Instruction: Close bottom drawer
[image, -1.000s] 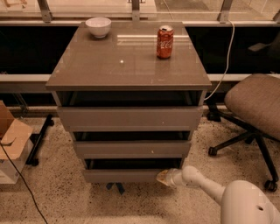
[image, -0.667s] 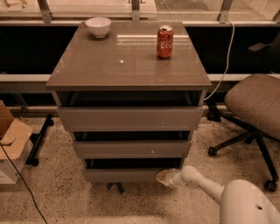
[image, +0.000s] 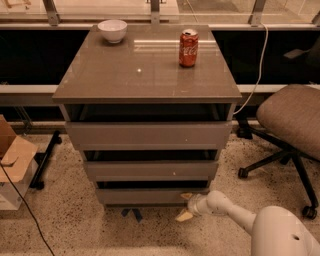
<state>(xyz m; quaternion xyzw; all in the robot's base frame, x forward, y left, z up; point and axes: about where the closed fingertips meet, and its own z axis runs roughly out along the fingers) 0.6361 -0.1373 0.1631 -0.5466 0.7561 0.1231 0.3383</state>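
The taupe three-drawer cabinet (image: 147, 75) stands in the middle of the camera view. The bottom drawer (image: 142, 196) is its lowest grey-brown front, close to the floor, with a dark gap above it. My gripper (image: 184, 206) is at the drawer's right end, low by the floor, at the end of my white arm (image: 235, 212). It is open and empty. Its upper fingertip (image: 186, 196) rests against the drawer front, and the lower fingertip (image: 182, 216) is just above the floor.
A white bowl (image: 112, 30) and a red Coke can (image: 188, 48) stand on the cabinet top. An office chair (image: 292, 120) is at the right. A cardboard box (image: 12, 155) and a black cable lie at the left. Blue tape (image: 132, 214) marks the floor.
My gripper has edged slightly left, towards the bottom drawer's front. The drawer front sits a touch further in. My gripper's fingers have also opened wide. Nothing else has moved.
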